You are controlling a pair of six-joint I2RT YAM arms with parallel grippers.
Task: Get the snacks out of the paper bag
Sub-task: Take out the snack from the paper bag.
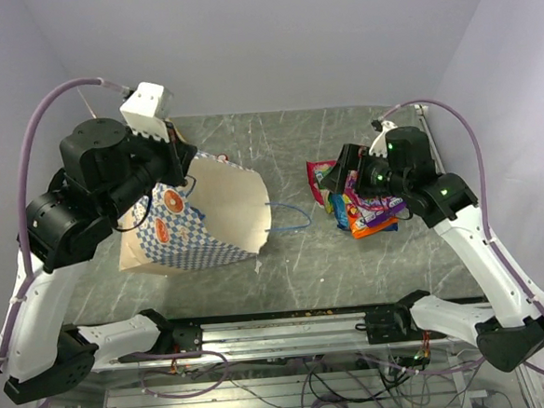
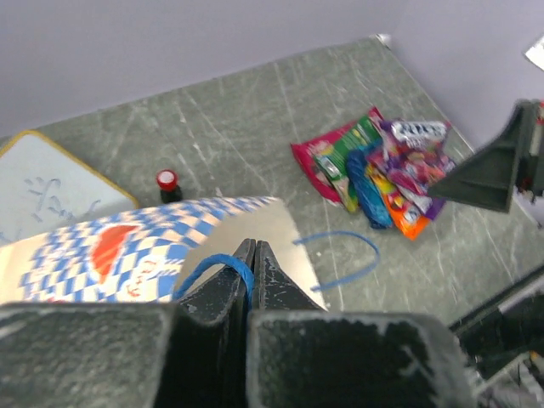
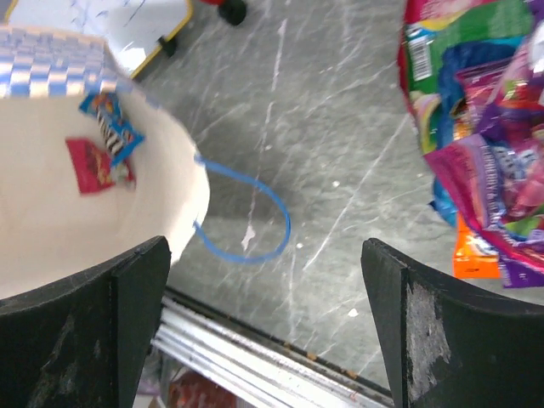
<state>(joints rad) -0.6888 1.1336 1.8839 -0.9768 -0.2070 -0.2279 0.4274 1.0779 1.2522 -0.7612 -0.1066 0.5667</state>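
Two pale walls [image 1: 270,36] flank the grey marbled table [image 1: 287,147]; left hand [image 2: 254,248] pinches the paper bag's [image 2: 102,251] cord [image 2: 211,265], right hand [image 3: 263,248] gapes.

Fixed overhead view looking down, two close wrist views angled down, all sharing the paper bag [image 1: 223,204]

Grey-green marbled tabletop [image 1: 291,147], plain pale lilac walls [image 1: 270,36] behind and beside it, aluminium rail [image 1: 290,333] along its near edge
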